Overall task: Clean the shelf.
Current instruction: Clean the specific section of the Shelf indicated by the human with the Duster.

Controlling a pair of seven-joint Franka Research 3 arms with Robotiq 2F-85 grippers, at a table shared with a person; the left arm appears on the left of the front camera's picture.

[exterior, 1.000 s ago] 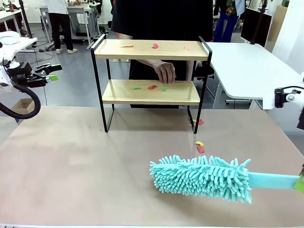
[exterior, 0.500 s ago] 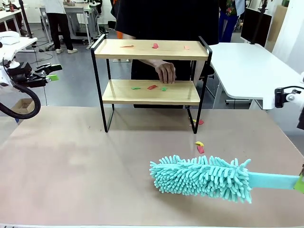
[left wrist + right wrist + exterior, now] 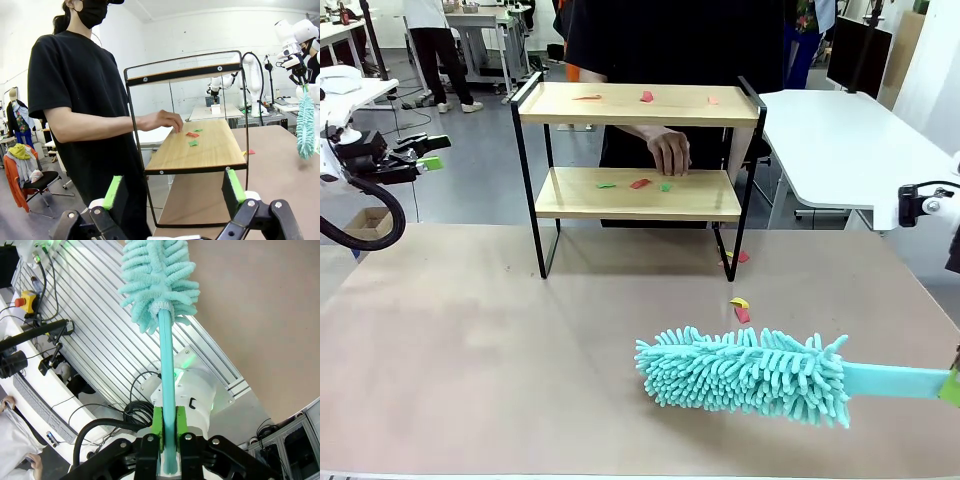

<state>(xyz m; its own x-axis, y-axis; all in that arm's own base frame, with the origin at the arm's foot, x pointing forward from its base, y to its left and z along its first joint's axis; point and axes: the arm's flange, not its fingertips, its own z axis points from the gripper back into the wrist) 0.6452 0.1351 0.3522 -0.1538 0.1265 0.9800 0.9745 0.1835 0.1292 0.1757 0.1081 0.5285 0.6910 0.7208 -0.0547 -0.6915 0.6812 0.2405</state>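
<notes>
Nearest, the right tool (image 3: pixel 169 422) is clamped tight on the flat handle of a teal duster (image 3: pixel 745 375); the handle runs straight out between its green pads, and the fluffy head sits low over the counter (image 3: pixel 470 350), out past the fingertips; whether the fringe touches the surface I cannot tell. Beyond the duster head, farther from this tool, a few counter scraps (image 3: pixel 740 308) in red and yellow lie loose, with another red one by the shelf's foot on that side. Off to the other side the left tool (image 3: pixel 175 187) hangs with its jaws spread wide and nothing between them, raised above the counter and well apart from everything. Straight ahead of its fingers stands the shelf (image 3: pixel 630 203), end-on to it, upright on the far part of the counter and well apart from the right tool and its duster. Its lower board carries lower scraps (image 3: pixel 638 184) in red and green; the person's hand (image 3: pixel 668 152) rests on that board's far edge, just beside them. The upper board holds top scraps (image 3: pixel 646 96), three reddish bits spread along it. By my reading the cleaning has hardly started: the duster is in hand but nowhere near the boards, and both tiers are littered; what remains is to carry the head to each board and sweep it clear, minding the hand on the lower one.
</notes>
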